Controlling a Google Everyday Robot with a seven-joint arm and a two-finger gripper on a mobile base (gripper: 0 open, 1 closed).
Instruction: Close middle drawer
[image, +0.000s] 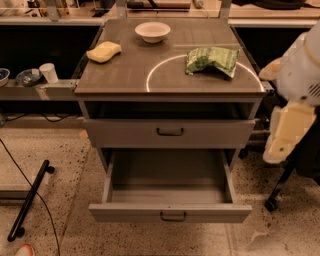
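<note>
Grey middle drawer pulled out — gripper, seemingly, at right.

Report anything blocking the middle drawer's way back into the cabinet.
Nothing visible does. The middle drawer is pulled far out, and its tray holds nothing. The gripper hangs off the right side of the cabinet, apart from the drawer.

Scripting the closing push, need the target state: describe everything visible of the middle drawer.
The middle drawer is grey and metal-looking. It is pulled far out toward the camera, below the top drawer. Its front is low and flat, with a small dark handle at the centre. The tray is deep and plain, with nothing visible inside. The drawer sits level. Nothing touches it; the gripper hangs off to its right, apart from it.
</note>
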